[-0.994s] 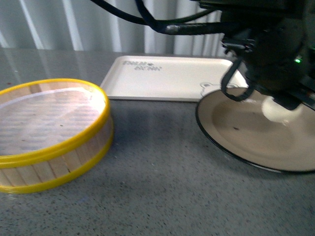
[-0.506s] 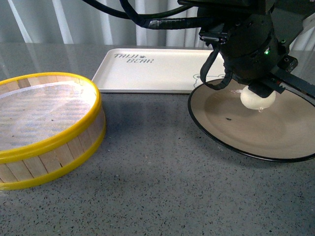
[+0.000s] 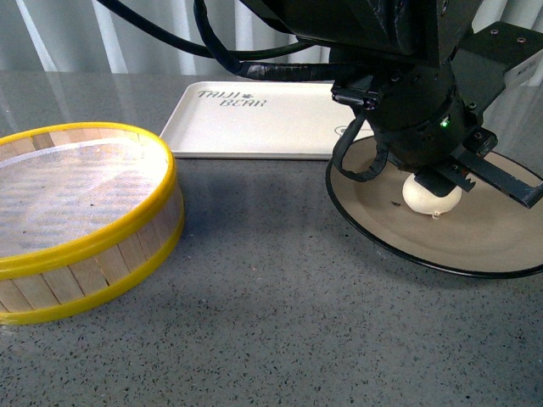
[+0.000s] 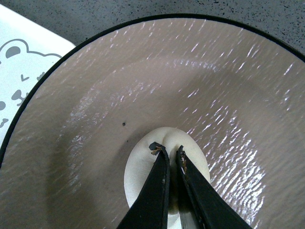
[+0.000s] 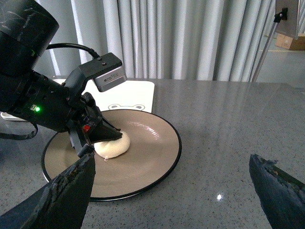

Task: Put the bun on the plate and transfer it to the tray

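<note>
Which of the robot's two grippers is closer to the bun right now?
Left. The left gripper is pinched on the bun, which sits on the plate. The right gripper hangs open, well apart from the bun.

On the tabletop [image 3: 280,331], the bamboo steamer [image 3: 85,220] sits at the near left. The tray [image 3: 271,127] lies farther back, toward the middle. The plate [image 3: 475,242] rests on the right, in front of the tray, its far-left rim at the tray's near right corner. The bun [image 3: 431,197] lies on the plate, left of its centre, directly under the left pincer [image 4: 167,151], whose tips meet its top.
</note>
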